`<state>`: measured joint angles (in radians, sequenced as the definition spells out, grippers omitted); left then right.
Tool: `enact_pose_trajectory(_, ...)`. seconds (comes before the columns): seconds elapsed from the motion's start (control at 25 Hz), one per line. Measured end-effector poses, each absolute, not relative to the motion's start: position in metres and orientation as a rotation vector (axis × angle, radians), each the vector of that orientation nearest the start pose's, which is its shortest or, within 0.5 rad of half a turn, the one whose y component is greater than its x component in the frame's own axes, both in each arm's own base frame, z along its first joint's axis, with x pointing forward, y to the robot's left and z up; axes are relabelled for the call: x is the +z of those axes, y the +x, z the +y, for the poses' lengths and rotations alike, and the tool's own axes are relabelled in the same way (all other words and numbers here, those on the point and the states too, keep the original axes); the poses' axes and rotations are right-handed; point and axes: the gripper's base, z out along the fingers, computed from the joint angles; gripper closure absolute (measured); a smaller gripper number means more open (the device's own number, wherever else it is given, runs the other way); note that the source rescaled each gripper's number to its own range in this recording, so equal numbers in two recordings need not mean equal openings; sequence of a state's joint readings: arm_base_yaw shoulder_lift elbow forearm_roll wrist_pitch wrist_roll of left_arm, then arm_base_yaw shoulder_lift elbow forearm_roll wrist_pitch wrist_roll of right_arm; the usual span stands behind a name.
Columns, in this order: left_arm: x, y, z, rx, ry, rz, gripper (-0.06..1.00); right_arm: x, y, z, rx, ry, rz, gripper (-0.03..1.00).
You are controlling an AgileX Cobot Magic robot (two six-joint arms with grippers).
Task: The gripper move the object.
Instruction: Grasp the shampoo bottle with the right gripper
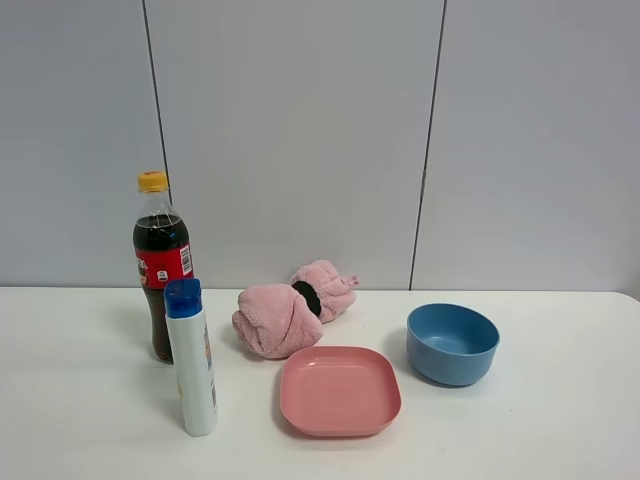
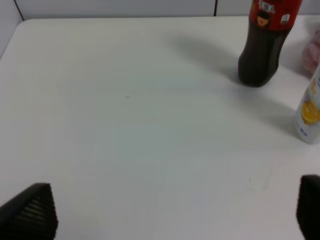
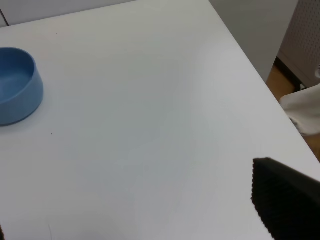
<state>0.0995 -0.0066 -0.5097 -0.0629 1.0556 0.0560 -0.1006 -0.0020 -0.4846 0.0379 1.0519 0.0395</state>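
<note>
The white bottle (image 1: 192,365) with a blue cap stands upright at the front left of the table, just in front of the cola bottle (image 1: 160,262). Neither gripper shows in the exterior view. In the left wrist view the left gripper (image 2: 167,215) is open and empty, its fingertips (image 2: 27,212) spread wide over bare table. The white bottle's lower part (image 2: 310,107) is at that view's edge, well ahead of the gripper, with the cola bottle (image 2: 262,45) beyond it. The right gripper (image 3: 145,220) is open and empty, with one finger (image 3: 285,200) in view.
A rolled pink towel (image 1: 290,310) lies behind a pink square plate (image 1: 340,390). A blue bowl (image 1: 452,343) stands to the plate's right and also shows in the right wrist view (image 3: 15,85). The table's right edge (image 3: 260,75) drops to the floor.
</note>
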Motion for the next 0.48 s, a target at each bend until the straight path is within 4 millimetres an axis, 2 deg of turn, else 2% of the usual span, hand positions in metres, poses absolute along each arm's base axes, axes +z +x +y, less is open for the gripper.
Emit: enact_pose_trajectory(0.48, 0.2804, -0.0064, -0.0056, 0.024, -0.041, 2.021, -0.06, 0.2737, -0.0028, 0.0033, 0.007, 0.142, 2.043, -0.03)
